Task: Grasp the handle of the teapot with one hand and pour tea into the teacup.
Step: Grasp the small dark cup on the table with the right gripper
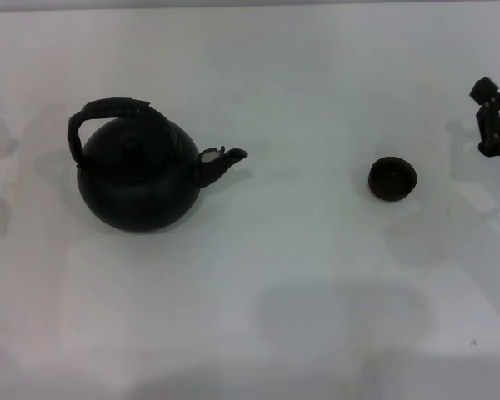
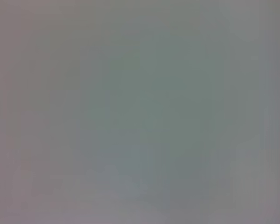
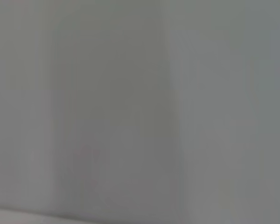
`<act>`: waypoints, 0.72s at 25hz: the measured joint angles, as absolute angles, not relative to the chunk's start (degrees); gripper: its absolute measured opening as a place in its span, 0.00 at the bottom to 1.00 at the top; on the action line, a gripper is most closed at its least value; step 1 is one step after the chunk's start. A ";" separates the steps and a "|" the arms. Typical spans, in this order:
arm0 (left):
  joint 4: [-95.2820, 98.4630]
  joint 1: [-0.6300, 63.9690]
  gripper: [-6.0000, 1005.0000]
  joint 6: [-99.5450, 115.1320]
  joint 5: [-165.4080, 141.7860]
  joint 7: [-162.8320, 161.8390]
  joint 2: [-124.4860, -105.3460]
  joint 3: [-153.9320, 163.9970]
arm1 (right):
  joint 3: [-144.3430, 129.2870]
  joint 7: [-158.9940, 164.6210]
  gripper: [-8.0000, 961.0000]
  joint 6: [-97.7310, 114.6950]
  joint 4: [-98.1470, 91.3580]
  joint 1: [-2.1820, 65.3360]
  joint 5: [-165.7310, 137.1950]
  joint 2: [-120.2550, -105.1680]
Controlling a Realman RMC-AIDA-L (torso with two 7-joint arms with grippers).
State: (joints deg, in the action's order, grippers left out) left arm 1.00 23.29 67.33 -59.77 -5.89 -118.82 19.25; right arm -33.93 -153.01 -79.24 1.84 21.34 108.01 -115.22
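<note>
Teapot: big round matte black teapot (image 1: 140, 179) upright toward the white table's (image 1: 258, 275) left edge, spout toward the cup.
Handle: rough dark arched handle (image 1: 100, 112) ungripped.
Teacup: small dark handleless teacup (image 1: 392, 178) well apart, toward the right edge.
Right gripper: black right gripper (image 1: 493, 121) at the right edge, finger state impossible to tell.

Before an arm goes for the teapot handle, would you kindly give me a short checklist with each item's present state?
1. Teapot upright on the table: ok.
2. Handle arched over the lid, nothing gripping or blocking it: ok.
3. Spout points toward the teacup: ok.
4. Teacup upright, apart from the teapot: ok.
5. Right gripper at the right edge, beyond the cup; fingers open or shut: cannot tell.
6. Left gripper position: cannot tell, not in view.
</note>
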 joint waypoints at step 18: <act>1.17 22.09 0.05 66.37 -59.76 -5.63 -118.77 19.25 | -43.28 -152.33 0.30 -82.53 -3.31 20.41 108.02 -115.00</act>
